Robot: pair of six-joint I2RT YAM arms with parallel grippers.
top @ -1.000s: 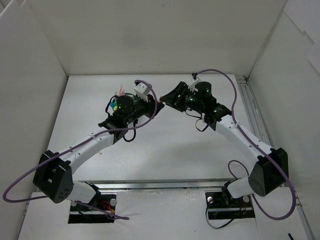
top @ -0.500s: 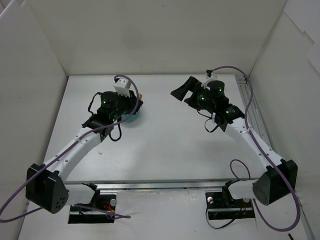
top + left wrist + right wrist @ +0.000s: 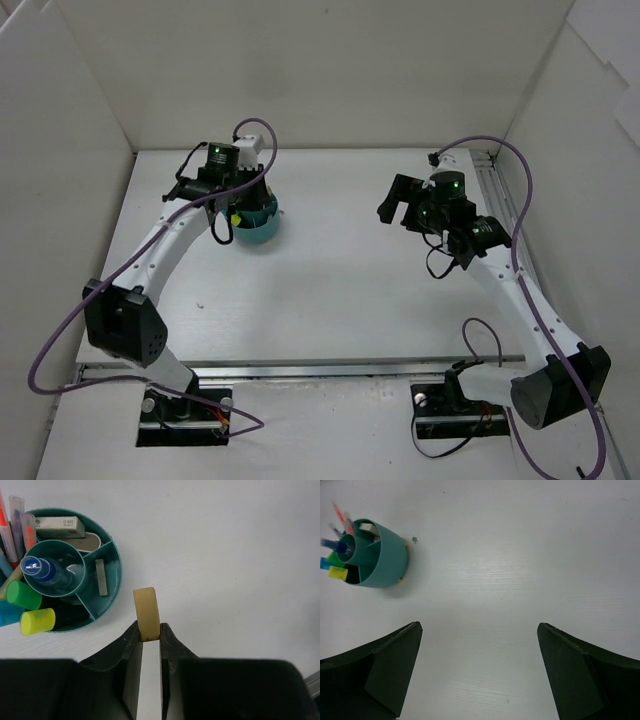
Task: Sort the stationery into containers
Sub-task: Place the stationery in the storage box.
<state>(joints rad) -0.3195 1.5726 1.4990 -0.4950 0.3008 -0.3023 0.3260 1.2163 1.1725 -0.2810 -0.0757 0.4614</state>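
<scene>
Holding small tan rubber eraser [image 3: 146, 614] clenched in left fingers [image 3: 129, 652], just beside round teal plastic divided tub [image 3: 120, 570] near counter [image 3: 240, 555] far edge; right fingers [image 3: 385, 665] spread, empty; centre over the white eraser [image 3: 60, 526] compartment, lower, then release.

Teal tub [image 3: 119, 572], tan eraser [image 3: 146, 612], blue-capped clear bottle [image 3: 37, 567], yellow highlighter [image 3: 37, 621], green highlighter [image 3: 22, 595], white printed eraser [image 3: 60, 526], white table [image 3: 225, 555]

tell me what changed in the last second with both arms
A second ago the two grippers met in the middle. Since then the left gripper, still shut on the tan eraser, has swung left to beside the teal tub. The right gripper has opened wide and pulled back to the right, empty. The tub and its contents look unmoved.
</scene>
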